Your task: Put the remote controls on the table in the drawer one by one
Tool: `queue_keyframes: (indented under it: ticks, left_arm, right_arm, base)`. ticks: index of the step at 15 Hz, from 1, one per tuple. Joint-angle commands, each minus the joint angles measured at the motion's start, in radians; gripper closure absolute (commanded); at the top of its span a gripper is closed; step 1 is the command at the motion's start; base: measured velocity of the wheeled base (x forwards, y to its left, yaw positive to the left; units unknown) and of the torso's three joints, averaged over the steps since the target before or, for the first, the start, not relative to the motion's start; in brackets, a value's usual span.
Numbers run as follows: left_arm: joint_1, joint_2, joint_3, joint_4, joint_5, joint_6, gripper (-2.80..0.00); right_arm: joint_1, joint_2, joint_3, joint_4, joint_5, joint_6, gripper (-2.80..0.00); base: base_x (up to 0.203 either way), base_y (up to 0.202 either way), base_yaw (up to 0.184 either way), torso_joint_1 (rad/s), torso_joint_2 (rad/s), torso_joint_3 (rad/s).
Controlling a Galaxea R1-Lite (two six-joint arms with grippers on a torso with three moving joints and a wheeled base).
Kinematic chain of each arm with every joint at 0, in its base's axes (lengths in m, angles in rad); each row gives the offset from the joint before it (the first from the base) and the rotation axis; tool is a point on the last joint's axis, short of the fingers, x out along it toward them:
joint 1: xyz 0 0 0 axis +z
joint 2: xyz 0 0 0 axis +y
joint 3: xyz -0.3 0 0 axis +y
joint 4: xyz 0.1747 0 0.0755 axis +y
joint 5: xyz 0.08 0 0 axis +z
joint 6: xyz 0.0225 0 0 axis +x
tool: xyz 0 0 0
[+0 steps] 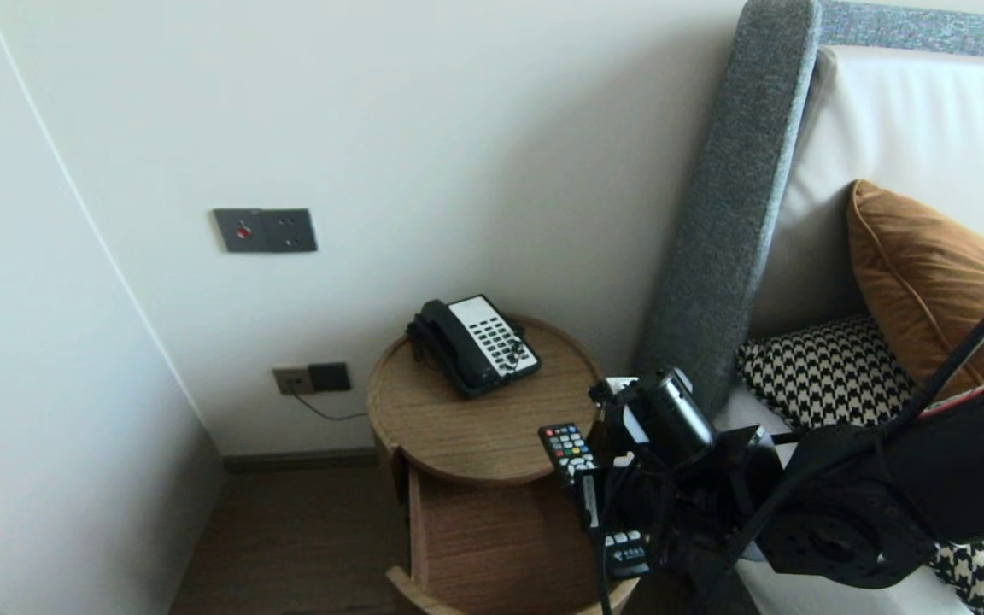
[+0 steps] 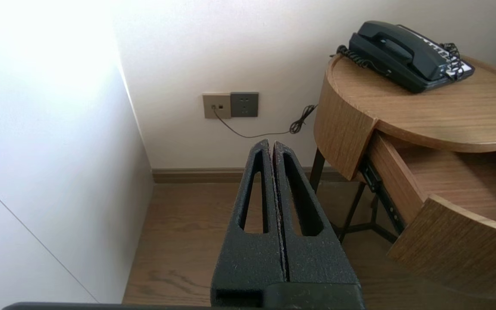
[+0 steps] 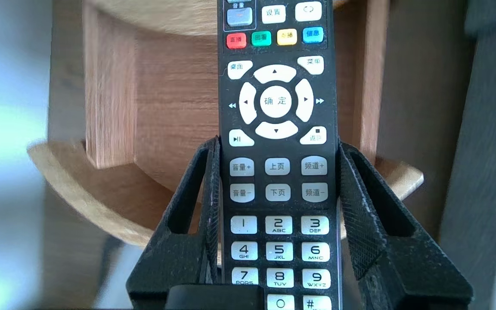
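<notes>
My right gripper (image 3: 277, 144) is shut on a black remote control (image 3: 276, 129) with white and coloured buttons, both fingers pressed on its long sides. The remote (image 1: 573, 457) hangs in the air at the near right edge of the round wooden side table (image 1: 458, 427), above the table's open drawer (image 1: 500, 547). The right gripper (image 1: 599, 504) itself shows below its wrist camera in the head view. My left gripper (image 2: 271, 146) is shut with nothing in it, parked low over the wooden floor, left of the table.
A black and white desk phone (image 1: 475, 343) sits at the back of the tabletop. The drawer front (image 2: 459, 249) juts out toward me. A grey headboard (image 1: 731, 205), cushions (image 1: 928, 290) and a bed lie to the right. Wall sockets (image 1: 313, 377) are behind the table.
</notes>
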Motion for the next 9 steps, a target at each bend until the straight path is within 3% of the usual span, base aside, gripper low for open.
queue_keyframes:
  ticks: [1,6,9]
  left_arm:
    - [0.001,-0.001,0.0,0.0,0.0,-0.001,0.0]
    - [0.001,-0.001,0.0,0.0,0.0,-0.001,0.0]
    - [0.001,-0.001,0.0,0.0,0.0,-0.001,0.0]
  right_arm:
    - [0.003,0.007,0.031,-0.054,0.022,-0.08,0.0]
    - [0.003,0.004,-0.006,-0.057,0.055,-0.358,0.0]
    - [0.001,-0.005,0.014,-0.033,0.058,-0.467,0.0]
  base:
    - [0.0,0.0,0.0,0.0,0.0,0.0]
    - [0.0,0.0,0.0,0.0,0.0,0.0]
    - [0.0,0.0,0.0,0.0,0.0,0.0]
